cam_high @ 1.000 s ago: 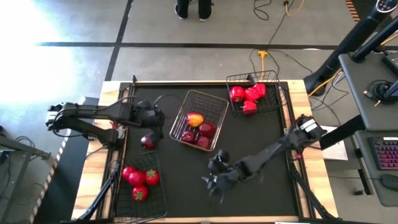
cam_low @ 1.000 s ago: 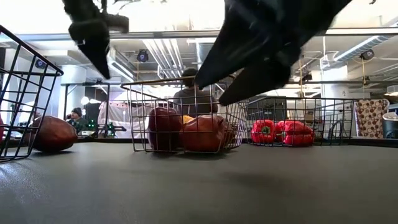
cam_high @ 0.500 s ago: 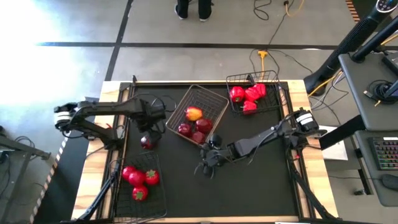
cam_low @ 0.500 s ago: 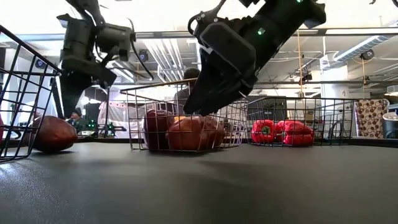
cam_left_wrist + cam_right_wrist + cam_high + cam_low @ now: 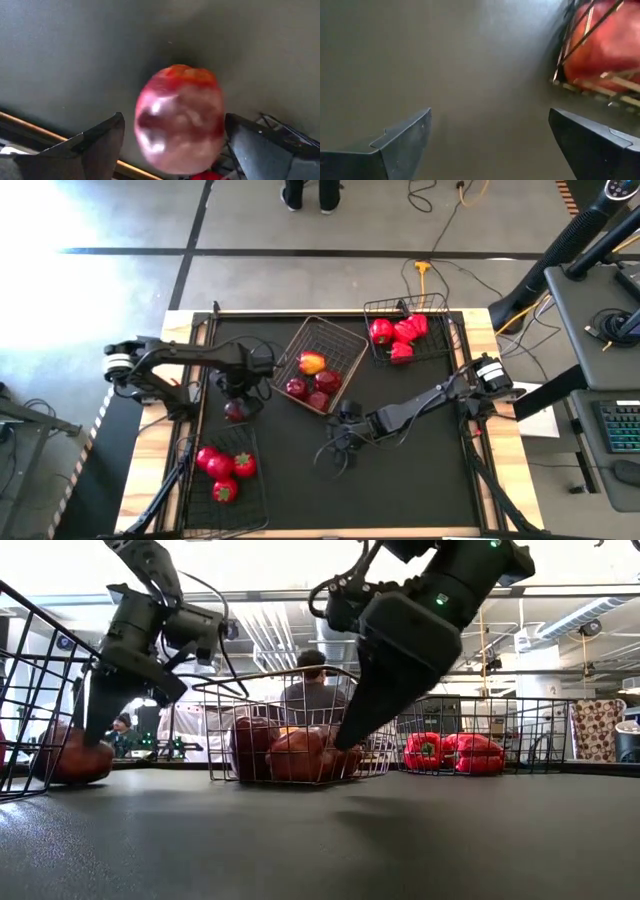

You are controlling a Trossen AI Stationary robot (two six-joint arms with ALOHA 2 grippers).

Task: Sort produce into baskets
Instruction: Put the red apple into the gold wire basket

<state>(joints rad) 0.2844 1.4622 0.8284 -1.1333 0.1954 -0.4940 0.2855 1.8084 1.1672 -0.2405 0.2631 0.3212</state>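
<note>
A dark red apple (image 5: 236, 412) lies on the black mat, left of the silver basket (image 5: 345, 340). My left gripper (image 5: 238, 394) is open and points down over it. In the left wrist view the apple (image 5: 180, 125) sits between the two fingers with a gap on each side. The silver basket holds dark red apples and a yellow-red apple (image 5: 312, 363). My right gripper (image 5: 338, 448) is open and empty just near of that basket. Red peppers (image 5: 398, 335) lie in the far-right black basket. Tomatoes (image 5: 224, 470) lie in the near-left black basket.
The near-left black basket (image 5: 255, 510) stands close to the loose apple, on its near side. The silver basket's wire wall (image 5: 570, 60) is just ahead of my right gripper. Bare mat lies at the near middle and right. A person sits in the room behind the table (image 5: 312, 690).
My left gripper has gone down and toward the table's near edge, onto the loose apple, and its fingers now stand on either side of it. My right gripper has gone toward the far left, up to the silver basket's near corner. That basket has shifted slightly toward the far edge.
</note>
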